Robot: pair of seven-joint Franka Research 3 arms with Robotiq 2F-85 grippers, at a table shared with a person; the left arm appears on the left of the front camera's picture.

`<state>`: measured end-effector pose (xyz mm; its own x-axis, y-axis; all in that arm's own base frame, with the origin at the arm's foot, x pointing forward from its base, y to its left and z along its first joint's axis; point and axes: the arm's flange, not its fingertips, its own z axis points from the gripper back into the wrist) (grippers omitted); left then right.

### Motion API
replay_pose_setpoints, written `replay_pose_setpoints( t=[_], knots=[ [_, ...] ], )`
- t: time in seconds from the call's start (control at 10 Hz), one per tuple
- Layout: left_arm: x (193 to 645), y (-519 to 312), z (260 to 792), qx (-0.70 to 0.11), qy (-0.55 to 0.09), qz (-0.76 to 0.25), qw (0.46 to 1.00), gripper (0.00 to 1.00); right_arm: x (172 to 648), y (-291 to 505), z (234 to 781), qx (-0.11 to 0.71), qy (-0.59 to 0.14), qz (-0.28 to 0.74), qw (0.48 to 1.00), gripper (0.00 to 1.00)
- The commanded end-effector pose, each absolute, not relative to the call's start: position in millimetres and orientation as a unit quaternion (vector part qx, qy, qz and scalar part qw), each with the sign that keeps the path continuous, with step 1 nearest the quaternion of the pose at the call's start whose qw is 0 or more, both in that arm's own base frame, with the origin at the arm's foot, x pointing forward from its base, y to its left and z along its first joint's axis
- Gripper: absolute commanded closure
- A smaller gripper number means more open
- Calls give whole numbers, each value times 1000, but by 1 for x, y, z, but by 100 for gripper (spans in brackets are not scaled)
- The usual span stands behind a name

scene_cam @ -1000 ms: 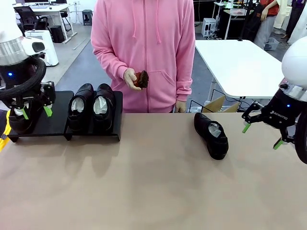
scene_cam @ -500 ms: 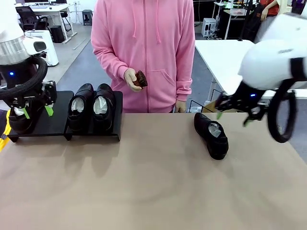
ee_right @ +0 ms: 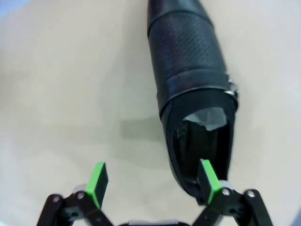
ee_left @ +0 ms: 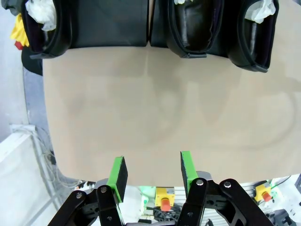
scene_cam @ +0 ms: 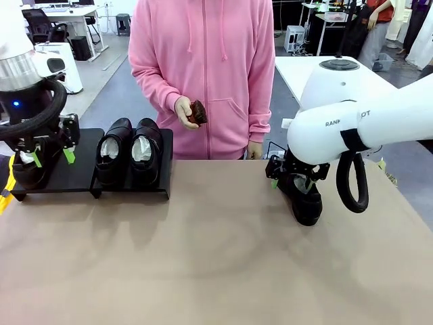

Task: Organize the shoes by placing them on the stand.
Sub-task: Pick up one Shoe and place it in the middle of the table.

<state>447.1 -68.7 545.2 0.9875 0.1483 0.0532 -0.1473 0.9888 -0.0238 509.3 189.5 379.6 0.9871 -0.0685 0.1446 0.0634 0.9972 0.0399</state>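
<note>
The stand (scene_cam: pixel 78 177) sits at the far-left part of the table (scene_cam: pixel 216 257), its two black panels side by side. Three shoes rest on it. Two of them (scene_cam: pixel 130 149) stand together on the panel nearer the table's middle, touching each other, white paper visible inside each. The third shoe (scene_cam: pixel 26 169) lies on the outer panel, at the end farthest from the pair.

The left gripper (scene_cam: pixel 49 157) hangs high over bare table, on the near side of the stand. Its green pads (ee_left: pixel 117 175) stand apart with only bare tabletop between them in the left wrist view; the gripper is released and grasps nothing. In that same view the heel ends of the three shoes line the stand's edge.

The fourth shoe (scene_cam: pixel 299 191) lies on the table well to the right of the stand, apart from it, its toe pointing away from the robot. The right gripper (scene_cam: pixel 292 177) is lowered over the heel end of this shoe. In the right wrist view its jaws are spread wide: one green pad (ee_right: pixel 208 178) sits at the heel rim of the shoe, the other over bare table beside it. The gripper is released, not clamped on the shoe.

A person in a pink hooded top (scene_cam: pixel 203 74) stands at the far side of the table, behind the stand's inner end, holding a small brown brush (scene_cam: pixel 198 112) in one hand (scene_cam: pixel 184 112).
</note>
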Motion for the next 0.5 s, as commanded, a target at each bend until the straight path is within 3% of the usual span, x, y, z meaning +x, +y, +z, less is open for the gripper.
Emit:
replay_pose_setpoints(
  t=[0.0, 0.4],
  knots=[
    [447, -67, 546, -12, -32, 76, 997, 39, 520, 187, 386, -1, -76, 6, 997, 0],
    [447, -67, 546, -12, -32, 76, 997, 39, 529, 196, 370, -16, -78, 13, 997, 0]
  ],
)
